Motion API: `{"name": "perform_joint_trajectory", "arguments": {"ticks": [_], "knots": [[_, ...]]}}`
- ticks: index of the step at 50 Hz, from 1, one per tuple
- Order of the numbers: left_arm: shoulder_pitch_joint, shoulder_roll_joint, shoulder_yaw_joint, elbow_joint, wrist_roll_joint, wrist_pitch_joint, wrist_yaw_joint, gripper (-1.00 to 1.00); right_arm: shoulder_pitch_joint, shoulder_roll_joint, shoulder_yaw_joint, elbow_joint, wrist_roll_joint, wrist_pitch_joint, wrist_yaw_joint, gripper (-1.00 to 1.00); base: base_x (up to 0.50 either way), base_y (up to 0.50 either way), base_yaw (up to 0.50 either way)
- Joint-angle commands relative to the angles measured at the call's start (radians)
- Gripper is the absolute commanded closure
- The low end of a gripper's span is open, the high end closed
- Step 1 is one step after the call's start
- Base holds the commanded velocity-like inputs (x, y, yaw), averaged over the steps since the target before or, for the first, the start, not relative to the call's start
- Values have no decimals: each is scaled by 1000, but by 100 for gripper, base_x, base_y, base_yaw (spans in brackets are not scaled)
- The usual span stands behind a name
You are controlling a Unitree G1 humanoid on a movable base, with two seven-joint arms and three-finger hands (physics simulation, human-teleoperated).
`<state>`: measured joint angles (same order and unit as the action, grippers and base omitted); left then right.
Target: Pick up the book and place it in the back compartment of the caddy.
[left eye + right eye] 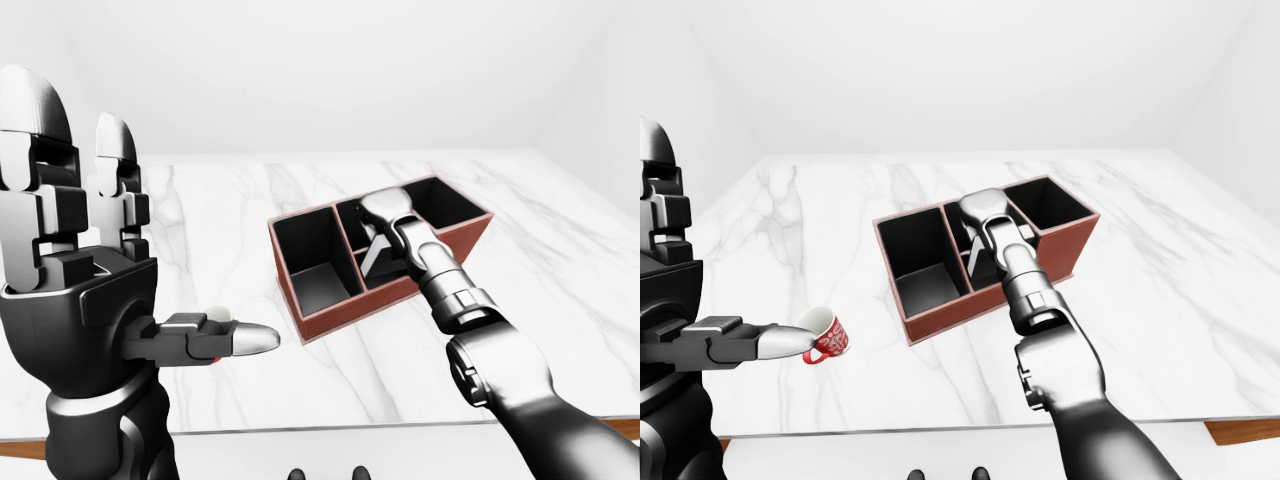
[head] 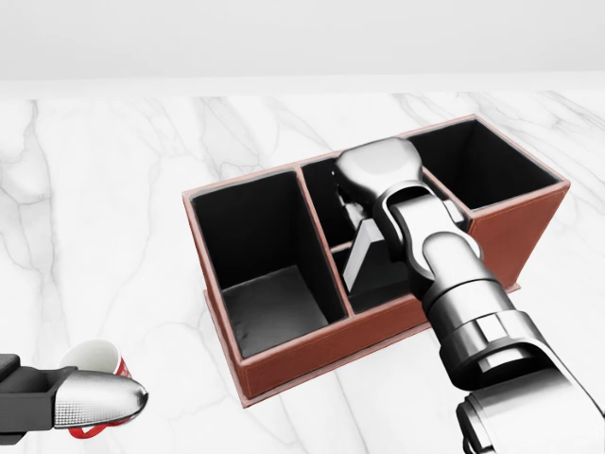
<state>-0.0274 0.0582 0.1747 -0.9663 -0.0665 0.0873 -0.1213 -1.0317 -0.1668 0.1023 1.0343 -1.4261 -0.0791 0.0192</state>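
Note:
The caddy (image 2: 321,364) is a red-brown box with black compartments on the marble table. A pale grey book (image 2: 360,255) stands tilted in its middle section, lower end in the small middle compartment nearer the head view's bottom. My right hand (image 2: 357,216) hovers over that middle section, fingers closed round the book's top edge; its silver back hides the grip. My left hand (image 1: 150,240) is raised at the left of the left-eye view, far from the caddy, fingers upright and thumb out, holding nothing.
A red and white mug (image 1: 827,337) lies tipped on the marble table (image 2: 113,208) left of the caddy, just behind my left thumb. The caddy's large left compartment (image 2: 269,284) and right compartment (image 2: 477,165) hold nothing. The table's wooden edge (image 1: 1240,430) shows at the bottom right.

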Motion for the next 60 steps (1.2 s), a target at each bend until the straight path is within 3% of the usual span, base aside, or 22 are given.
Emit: {"name": "perform_joint_trajectory", "arguments": {"ticks": [1,44,60], "knots": [[-1,0,1,1,0,0,0,-100,-15,-3,6,36,-6,1,-61,100,0,0,0],[-2,-1,-5,-19,2,0,0,-100,-43,-13,14,146,16,-3,-142,100,0,0,0],[-10,2,5,-31,-6,0,0,-100,-74,-5,29,196,-16,23,-187,100,0,0,0]]}}
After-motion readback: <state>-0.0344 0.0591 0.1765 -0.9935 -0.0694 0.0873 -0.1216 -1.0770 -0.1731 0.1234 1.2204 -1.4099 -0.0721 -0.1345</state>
